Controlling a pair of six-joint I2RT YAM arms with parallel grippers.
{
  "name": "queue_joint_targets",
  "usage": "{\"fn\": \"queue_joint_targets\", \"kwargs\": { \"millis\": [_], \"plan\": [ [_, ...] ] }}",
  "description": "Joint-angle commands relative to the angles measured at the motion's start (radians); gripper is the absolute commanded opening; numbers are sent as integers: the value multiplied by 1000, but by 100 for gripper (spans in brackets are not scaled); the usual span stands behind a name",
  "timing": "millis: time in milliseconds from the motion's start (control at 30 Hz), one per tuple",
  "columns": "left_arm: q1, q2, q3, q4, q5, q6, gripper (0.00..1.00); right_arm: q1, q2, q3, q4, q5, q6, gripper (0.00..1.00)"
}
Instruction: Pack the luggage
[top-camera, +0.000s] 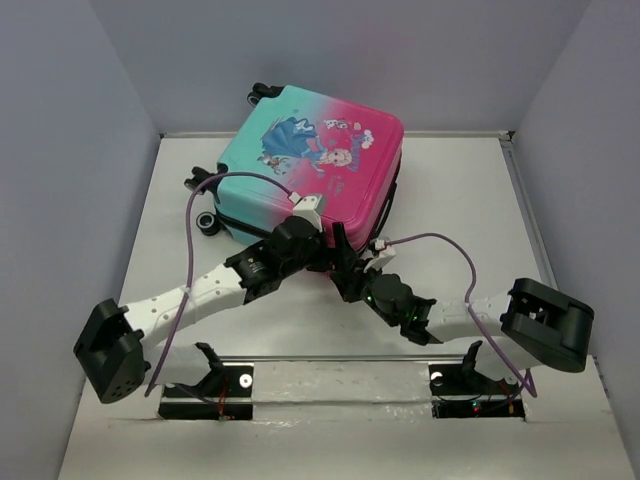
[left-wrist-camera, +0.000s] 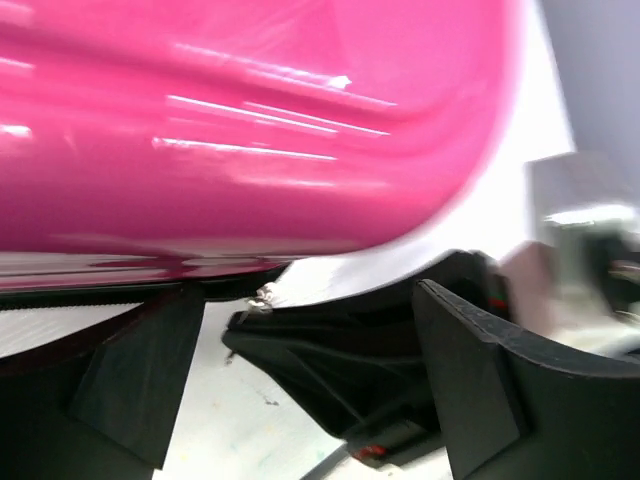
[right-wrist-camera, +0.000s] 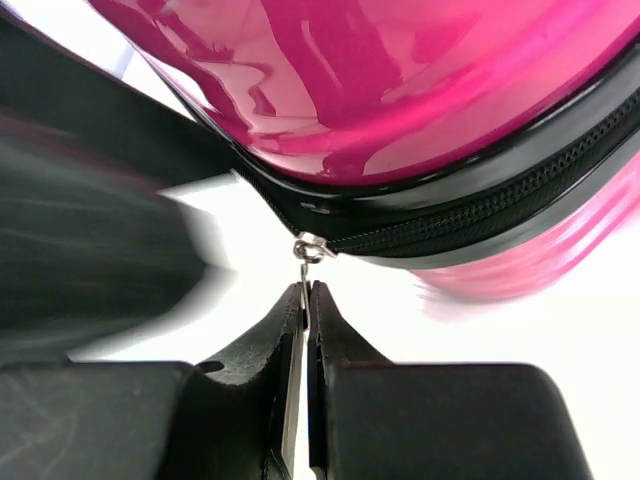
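R gripper (right-wrist-camera: 305, 295) clamps tight on zip pull (right-wrist-camera: 304, 262) of luggage (top-camera: 315, 165), pink corner; L gripper (left-wrist-camera: 308, 300), jaws spread wide, grips nothing, just below pink shell.

Luggage (top-camera: 310, 165) lies on the table (top-camera: 480, 230), its zipper pull (right-wrist-camera: 311, 246) in the right hand (right-wrist-camera: 308, 292).

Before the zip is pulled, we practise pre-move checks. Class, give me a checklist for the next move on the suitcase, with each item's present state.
1. Right gripper shut on zipper pull: ok.
2. Luggage lid down on its base: ok.
3. Luggage lying flat on table: ok.
4. Left gripper steadying the luggage: not ok, open, gripping nothing.
5. Zipper track ahead clear: cannot tell.
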Motion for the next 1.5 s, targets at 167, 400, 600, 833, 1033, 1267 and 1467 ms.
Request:
{"fn": "queue_joint_targets", "kwargs": {
  "millis": [167, 400, 600, 833, 1033, 1267, 1467],
  "plan": [
    [339, -340, 89, -119, 205, 72, 99, 40, -21, -5, -8, -71, 37, 7],
    [885, -319, 94, -164, 217, 141, 99, 40, -21, 28, -48, -92, -2, 7],
    [1045, -155, 97, 8, 307, 2, 99, 40, -21, 32, -59, -121, -15, 7],
    [1053, 66, 235, 85, 328, -69, 99, 40, -27, 29, -67, -143, -20, 7],
    [1060, 199, 300, 151, 327, -144, 99, 40, -44, 19, -70, -147, -28, 7],
    [1060, 294, 329, 228, 341, -228, 99, 40, -67, 15, -90, -152, -28, 7],
    [1060, 324, 280, 344, 372, -308, 92, 40, -52, 23, -94, -153, -29, 7]
  ]
}}
